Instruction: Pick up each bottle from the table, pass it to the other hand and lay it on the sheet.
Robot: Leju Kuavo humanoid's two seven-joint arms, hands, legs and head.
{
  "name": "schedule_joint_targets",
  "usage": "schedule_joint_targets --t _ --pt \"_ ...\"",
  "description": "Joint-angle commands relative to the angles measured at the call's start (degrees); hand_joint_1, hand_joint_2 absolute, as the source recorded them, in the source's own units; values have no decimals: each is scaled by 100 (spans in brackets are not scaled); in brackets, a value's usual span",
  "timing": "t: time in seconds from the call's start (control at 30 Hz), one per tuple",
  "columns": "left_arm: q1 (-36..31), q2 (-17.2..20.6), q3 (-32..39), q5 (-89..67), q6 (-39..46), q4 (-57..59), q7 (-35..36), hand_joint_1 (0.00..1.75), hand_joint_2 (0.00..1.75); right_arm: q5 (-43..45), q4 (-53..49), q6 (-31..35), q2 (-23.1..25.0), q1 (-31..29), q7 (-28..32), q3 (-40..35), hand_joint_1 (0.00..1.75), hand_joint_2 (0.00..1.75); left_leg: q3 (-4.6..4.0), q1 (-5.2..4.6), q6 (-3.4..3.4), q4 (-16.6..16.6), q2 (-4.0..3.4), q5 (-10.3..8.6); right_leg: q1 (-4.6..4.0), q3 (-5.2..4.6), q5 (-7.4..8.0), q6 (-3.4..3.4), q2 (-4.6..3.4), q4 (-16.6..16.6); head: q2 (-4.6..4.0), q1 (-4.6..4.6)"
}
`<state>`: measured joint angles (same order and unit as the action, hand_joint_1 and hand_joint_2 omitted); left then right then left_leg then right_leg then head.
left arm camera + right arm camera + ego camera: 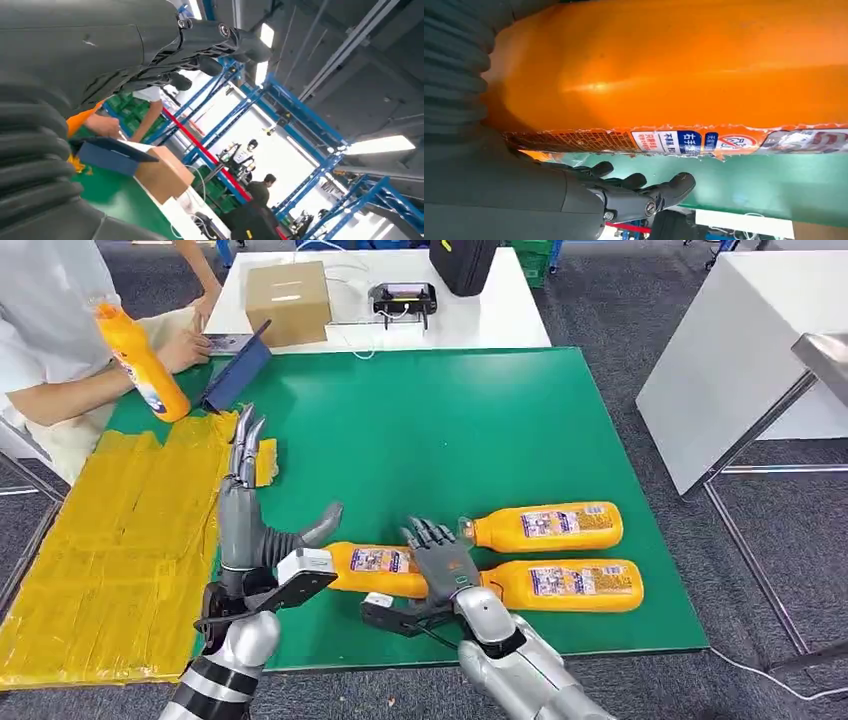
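Your right robot hand [437, 558] rests fingers spread on the nearest bottle [375, 568] lying on the green desk [450, 430], gripping nothing; your left robot hand [250, 500] hovers open beside the yellow sheet [110, 540].

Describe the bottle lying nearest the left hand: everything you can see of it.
The nearest bottle is orange plastic with a printed label of blue and white patches, lying on its side on the green mat, parallel to two others. Its far end is hidden behind the right hand, whose open fingers lie over it. The left hand stands open beside its near end; contact can't be confirmed.
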<state>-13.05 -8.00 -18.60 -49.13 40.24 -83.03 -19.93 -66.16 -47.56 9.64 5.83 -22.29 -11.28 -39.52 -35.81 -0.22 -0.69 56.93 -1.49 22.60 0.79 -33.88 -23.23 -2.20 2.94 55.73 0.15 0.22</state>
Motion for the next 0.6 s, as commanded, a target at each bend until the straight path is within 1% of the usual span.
schedule_joint_targets --t 0.03,0.07,0.13,0.2,0.23,0.27,0.33,0.37,0.4,0.43,0.47,0.5,0.53,0.6 --pt "-143 115 -246 153 -24 129 -81 0 175 -163 1212 -250 119 -154 142 -149 161 175 24 6 5 -5 15 0 -3 24 -2 7 -8 -8 0 0" --pt "-151 122 -258 194 -24 156 -78 0 175 -136 1234 -240 131 -157 209 -146 168 175 27 10 7 -6 18 -1 -5 25 -1 11 -14 -11 0 0" --pt "-150 143 -264 283 -24 182 -82 0 175 -102 1226 -218 137 -164 284 -146 173 175 34 7 4 -7 9 -2 -3 21 0 14 -7 -9 0 0" --pt "-107 132 -199 307 -24 182 -133 0 175 -84 1095 -129 98 -142 313 -137 173 175 46 9 5 -5 12 -1 -3 13 -5 19 -6 -9 0 0" --pt "-88 125 -176 296 -24 169 -140 0 175 -110 1036 -68 78 -132 293 -144 169 175 51 13 9 -5 17 1 -6 4 -7 23 -11 -11 0 0" --pt "-46 116 -134 235 -24 140 -136 0 175 -156 891 -7 43 -100 253 -152 169 175 58 10 8 -9 13 4 -3 6 -8 24 -10 -13 0 -2" --pt "1 119 -115 141 -24 99 -104 0 175 -191 575 -11 -35 -21 214 -137 175 175 55 16 11 -11 20 3 -7 5 -6 29 -21 -18 0 0" --pt "23 122 -108 126 -24 62 -97 0 175 -155 369 43 -74 40 224 -79 173 175 55 12 7 -9 15 5 -5 7 -8 25 -13 -14 0 0" --pt "57 125 -103 117 -24 2 -97 0 175 -65 93 177 -119 122 310 2 175 175 56 15 8 -11 17 5 -7 11 -7 26 -18 -17 0 0" --pt "84 135 -98 93 -24 -41 -88 0 175 -25 -128 354 -151 183 355 67 175 175 58 9 3 -10 19 3 -2 14 -10 21 -5 -12 0 0" --pt "149 134 -63 2 -24 -132 -37 0 175 108 -613 827 -167 383 488 265 175 175 56 13 3 -9 24 4 -5 17 -7 14 -6 -15 0 0" --pt "230 189 -83 -68 -24 -240 73 0 175 183 -1387 1078 -246 659 585 437 175 175 50 9 0 -5 16 3 -2 17 -6 9 -5 -8 0 0" --pt "268 227 -107 -72 -24 -300 105 0 175 157 -1836 903 -332 809 535 482 175 175 45 9 2 -12 19 1 -2 54 -5 10 -10 -17 0 -2" --pt "357 253 -97 -124 -24 -380 170 0 175 525 -2963 1447 -356 1300 893 881 175 175 41 12 -5 4 31 10 -5 65 -20 7 -4 -2 2 0"
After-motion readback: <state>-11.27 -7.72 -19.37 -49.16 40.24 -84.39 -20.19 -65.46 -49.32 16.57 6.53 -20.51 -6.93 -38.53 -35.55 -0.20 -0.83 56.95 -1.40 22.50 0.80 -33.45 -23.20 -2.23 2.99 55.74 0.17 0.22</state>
